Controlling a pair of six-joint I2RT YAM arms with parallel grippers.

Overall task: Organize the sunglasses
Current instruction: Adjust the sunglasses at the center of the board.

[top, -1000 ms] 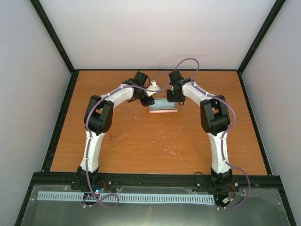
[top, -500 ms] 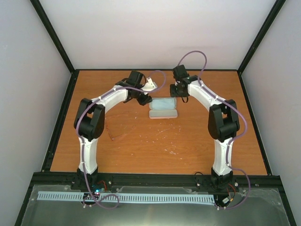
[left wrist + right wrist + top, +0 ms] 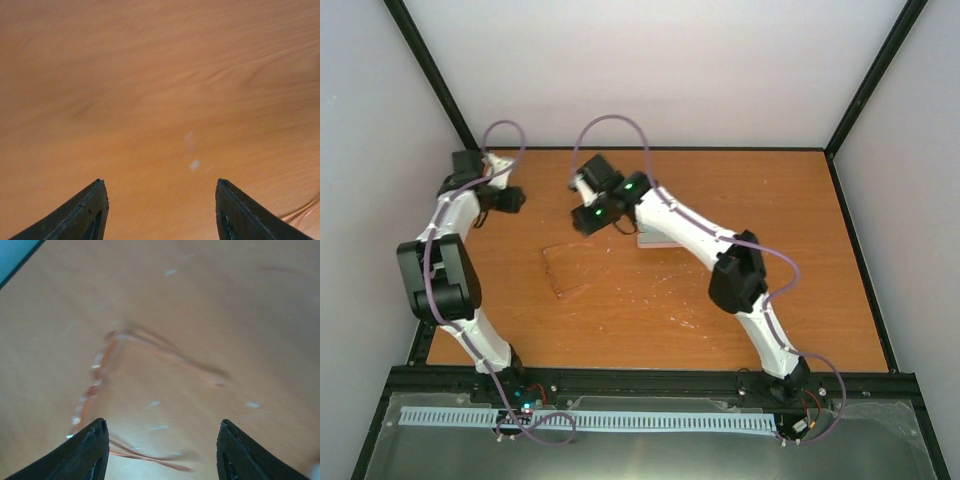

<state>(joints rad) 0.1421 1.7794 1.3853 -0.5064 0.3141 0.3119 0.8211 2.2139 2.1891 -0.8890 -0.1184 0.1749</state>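
**Sunglasses not grabbed yet, both grippers empty**

You're pretty much at the start of the real work here. The sunglasses (image 3: 95, 371) lie flat on the table (image 3: 720, 200) with their arms unfolded, just below and ahead of your right gripper (image 3: 162, 422). That gripper is spread wide with nothing but wood between its fingers. From its wrist view, the frame sits ahead of the left finger and the slim arms run across toward the right one. So you're hovering over them, not touching, as far as I can tell.

Your left gripper (image 3: 160, 181) is loose too, fingers apart over bare table, with the sunglasses well off to its right.

The case (image 3: 658, 238) sits behind the right gripper, mostly hidden under that arm, but it's open.

Done so far: the case has been opened. Left to do: pick up the sunglasses, probably fold the arms, and get them to the case. Heads up, they're thin and nearly table-coloured, so lining up the pinch looks fiddly.
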